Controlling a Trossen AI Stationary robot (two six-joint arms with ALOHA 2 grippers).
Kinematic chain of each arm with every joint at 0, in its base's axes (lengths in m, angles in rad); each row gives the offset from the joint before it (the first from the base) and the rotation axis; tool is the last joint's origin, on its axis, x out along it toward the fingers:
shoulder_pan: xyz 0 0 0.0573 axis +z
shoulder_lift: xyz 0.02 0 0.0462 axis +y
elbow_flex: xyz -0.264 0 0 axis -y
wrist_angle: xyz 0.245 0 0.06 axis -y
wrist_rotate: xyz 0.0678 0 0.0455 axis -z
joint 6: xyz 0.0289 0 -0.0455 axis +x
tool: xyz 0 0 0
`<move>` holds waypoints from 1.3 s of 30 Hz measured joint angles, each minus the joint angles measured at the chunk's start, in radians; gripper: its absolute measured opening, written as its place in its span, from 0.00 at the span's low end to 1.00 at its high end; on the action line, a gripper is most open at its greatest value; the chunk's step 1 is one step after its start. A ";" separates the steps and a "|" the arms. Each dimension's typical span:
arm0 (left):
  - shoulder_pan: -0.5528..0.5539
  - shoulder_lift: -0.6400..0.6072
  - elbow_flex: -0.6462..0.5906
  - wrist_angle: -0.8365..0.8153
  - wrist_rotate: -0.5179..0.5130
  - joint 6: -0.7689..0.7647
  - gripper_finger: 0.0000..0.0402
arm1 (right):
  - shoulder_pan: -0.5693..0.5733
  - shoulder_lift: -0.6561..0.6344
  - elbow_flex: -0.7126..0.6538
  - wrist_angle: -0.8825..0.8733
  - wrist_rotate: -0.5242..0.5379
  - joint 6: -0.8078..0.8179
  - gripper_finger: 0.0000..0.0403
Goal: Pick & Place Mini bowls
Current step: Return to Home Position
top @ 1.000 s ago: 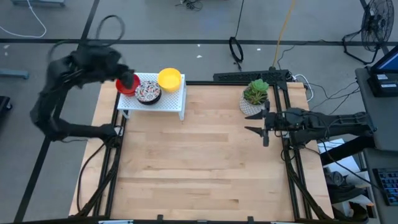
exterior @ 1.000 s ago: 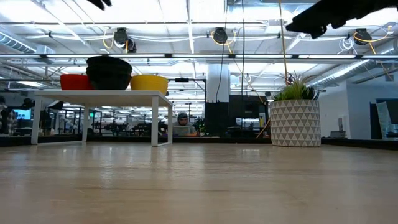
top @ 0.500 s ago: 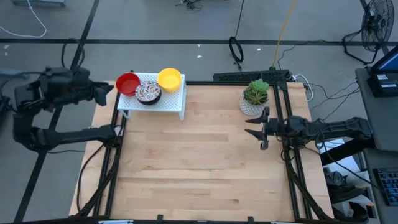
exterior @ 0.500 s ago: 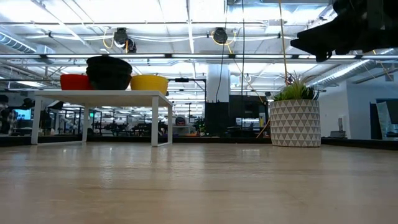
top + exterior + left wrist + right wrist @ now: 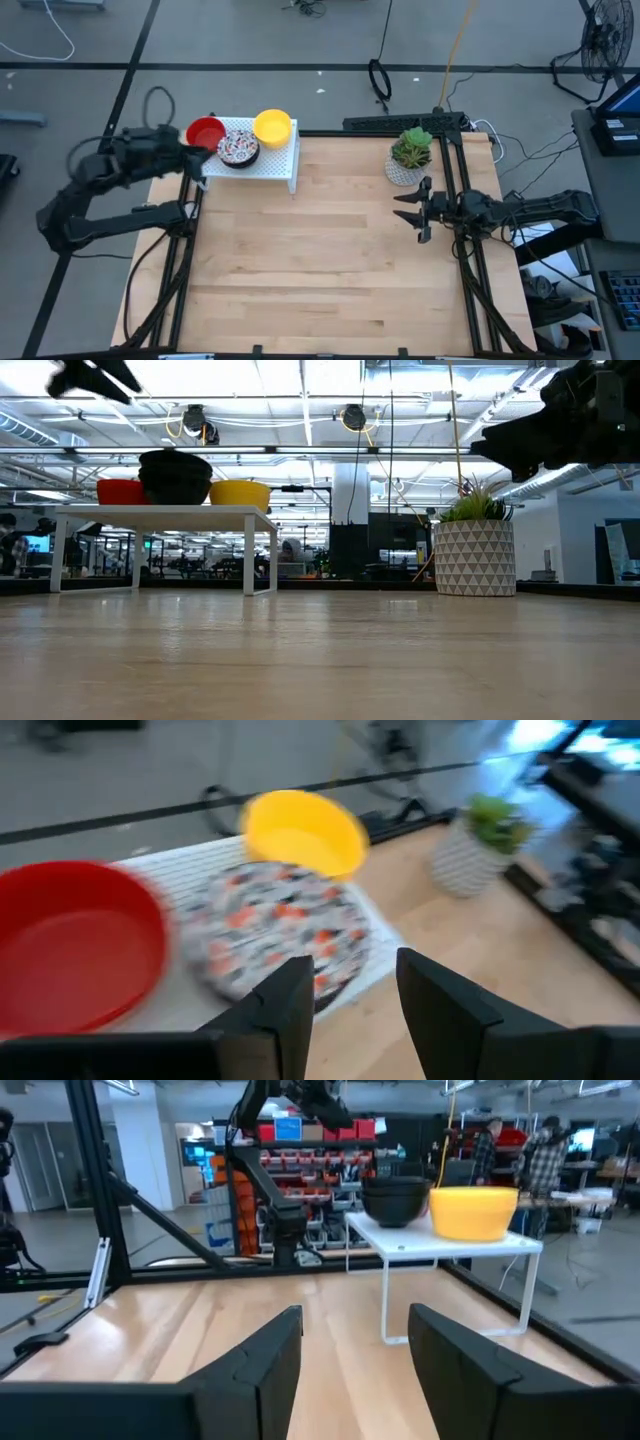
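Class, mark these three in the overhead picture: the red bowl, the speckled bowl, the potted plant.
red bowl [image 5: 206, 133], high view, its inside floor.
speckled bowl [image 5: 238, 147], high view, its patterned inside.
potted plant [image 5: 411, 147], high view, its green leaves.

Red bowl [image 5: 75, 945] blurred, partly cropped

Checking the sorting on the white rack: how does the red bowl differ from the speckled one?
The red bowl is plain red; the speckled bowl is white with coloured flecks. In the low view the speckled bowl stands taller than the red bowl and looks dark outside. The red bowl sits at one end of the rack, the speckled bowl at its middle. Both sit upright.
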State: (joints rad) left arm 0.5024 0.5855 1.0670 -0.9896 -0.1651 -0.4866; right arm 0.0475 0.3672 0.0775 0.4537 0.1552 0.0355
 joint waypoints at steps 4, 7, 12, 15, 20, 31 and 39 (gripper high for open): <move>-0.029 -0.011 -0.180 0.278 0.111 0.052 0.37 | 0.000 0.000 -0.010 0.006 0.000 0.009 0.42; -0.074 -0.010 -0.307 0.518 0.176 0.105 0.37 | 0.000 0.000 -0.011 0.006 0.000 0.004 0.42; -0.178 -0.003 -0.496 0.874 0.193 0.187 0.37 | 0.000 0.000 -0.012 -0.001 0.001 -0.022 0.42; -0.238 -0.003 -0.601 1.047 0.183 0.219 0.37 | 0.000 0.000 -0.012 -0.019 0.000 -0.022 0.42; -0.330 -0.003 -0.766 1.295 0.140 0.227 0.37 | 0.000 0.001 -0.013 -0.043 0.004 -0.022 0.42; -0.458 -0.003 -0.961 1.545 0.007 0.249 0.37 | 0.000 0.001 -0.014 -0.048 0.007 -0.022 0.42; -0.512 -0.003 -0.965 1.507 0.004 0.331 0.37 | 0.000 0.000 -0.015 -0.062 0.217 -0.021 0.42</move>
State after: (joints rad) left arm -0.0100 0.5823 0.1017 0.5170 -0.1615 -0.1553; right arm 0.0479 0.3676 0.0624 0.3920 0.3720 0.0143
